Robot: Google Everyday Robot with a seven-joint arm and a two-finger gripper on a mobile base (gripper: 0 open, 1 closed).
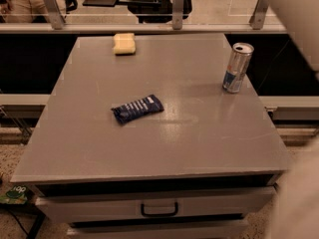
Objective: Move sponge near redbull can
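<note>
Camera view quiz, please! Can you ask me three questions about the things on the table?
1. True or false: the sponge touches the redbull can.
2. What lies near the middle of the table? A) dark blue snack wrapper B) spoon C) cup
3. Fill in: the redbull can stands ____.
Key: 1 false, they sit far apart; 2 A; 3 upright.
The gripper is out of view; only the arm shows at the right edge.

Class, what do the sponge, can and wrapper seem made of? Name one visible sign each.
The sponge: probably soft foam, matt, rounded edges. The redbull can: likely aluminium, shiny silver sheen. The wrapper: seemingly plastic film, glossy, crinkled. The gripper is out of view.
</note>
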